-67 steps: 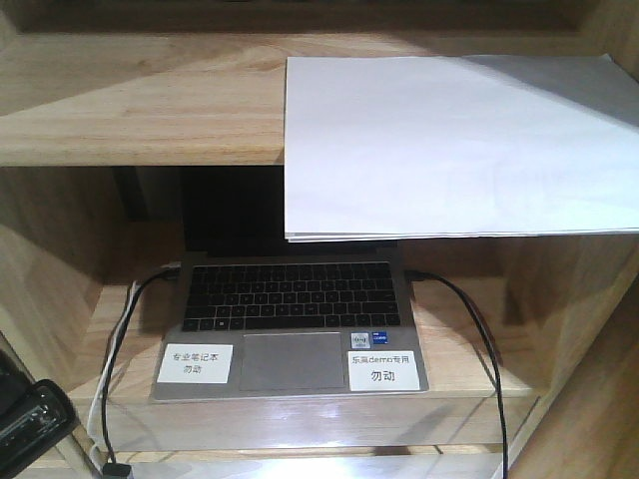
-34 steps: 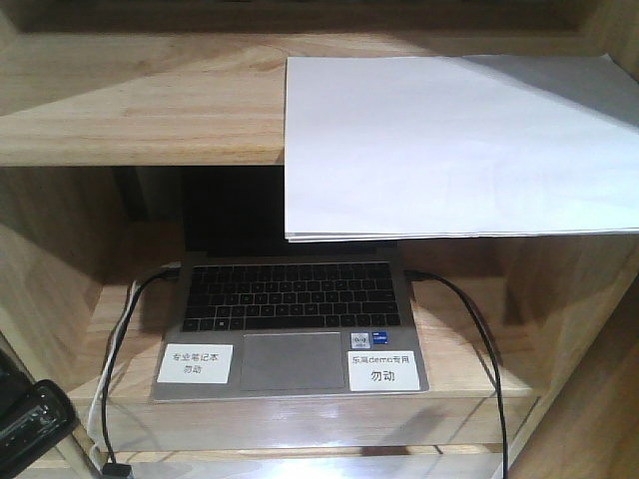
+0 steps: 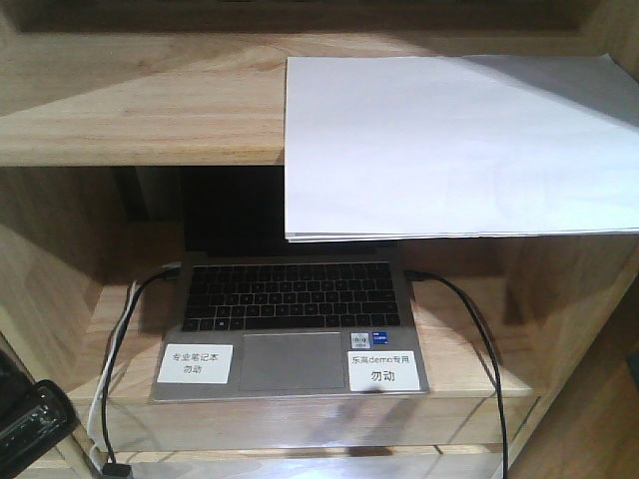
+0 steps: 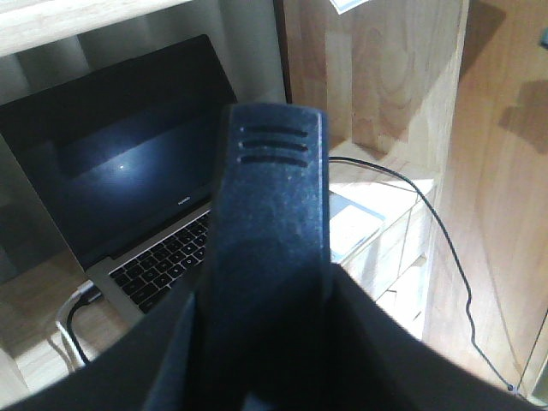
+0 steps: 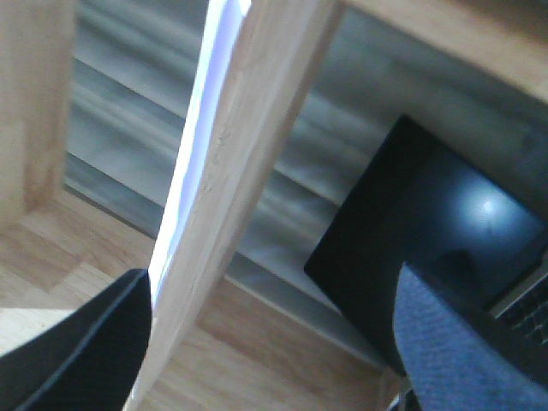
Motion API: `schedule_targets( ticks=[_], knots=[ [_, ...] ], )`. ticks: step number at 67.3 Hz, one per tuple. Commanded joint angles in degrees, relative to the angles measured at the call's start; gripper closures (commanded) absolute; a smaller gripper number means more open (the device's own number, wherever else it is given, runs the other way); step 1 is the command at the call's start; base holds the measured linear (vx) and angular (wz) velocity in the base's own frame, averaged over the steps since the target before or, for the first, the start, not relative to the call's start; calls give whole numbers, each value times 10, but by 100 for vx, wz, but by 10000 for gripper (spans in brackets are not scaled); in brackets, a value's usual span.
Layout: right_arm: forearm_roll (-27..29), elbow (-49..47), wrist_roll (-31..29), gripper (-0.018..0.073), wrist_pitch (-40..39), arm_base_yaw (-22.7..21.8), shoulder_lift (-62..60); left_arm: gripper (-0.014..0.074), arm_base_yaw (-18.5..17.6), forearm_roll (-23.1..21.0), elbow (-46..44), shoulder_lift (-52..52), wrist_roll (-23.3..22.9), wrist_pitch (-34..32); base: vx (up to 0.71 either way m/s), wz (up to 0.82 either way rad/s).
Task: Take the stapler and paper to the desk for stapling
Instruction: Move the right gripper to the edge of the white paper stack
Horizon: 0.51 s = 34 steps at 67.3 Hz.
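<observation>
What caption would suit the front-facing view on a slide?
White paper overhangs a wooden shelf above an open laptop.

Paper [image 3: 449, 150] runs off the right edge; its overhang covers part of the laptop [image 3: 290, 329] screen. Left gripper [image 3: 30, 427] cropped at bottom corner; in wrist view its finger [image 4: 270, 223] blocks much of the keyboard [image 4: 158, 261], jaw state unclear. Right wrist view blurred.

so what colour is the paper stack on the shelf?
Plain white paper; the front-facing view shows it best.

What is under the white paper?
The paper lies on a wooden shelf board, overhanging its front edge. Below stands an open laptop; the overhang hides part of its screen.
</observation>
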Motion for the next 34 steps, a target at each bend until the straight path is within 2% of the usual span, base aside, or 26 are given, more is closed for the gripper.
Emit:
schedule_targets(
  ticks=[1, 17, 34],
  knots=[
    [-6, -37, -1, -4, -101, 1, 70, 603, -3, -16, -17, 5, -1, -65, 0, 0],
    [-3, -83, -1, -4, -277, 1, 256, 603, -3, -16, -17, 5, -1, -65, 0, 0],
    [12, -128, -1, -4, -419, 1, 420, 603, -3, -16, -17, 5, -1, -65, 0, 0]
  ],
)
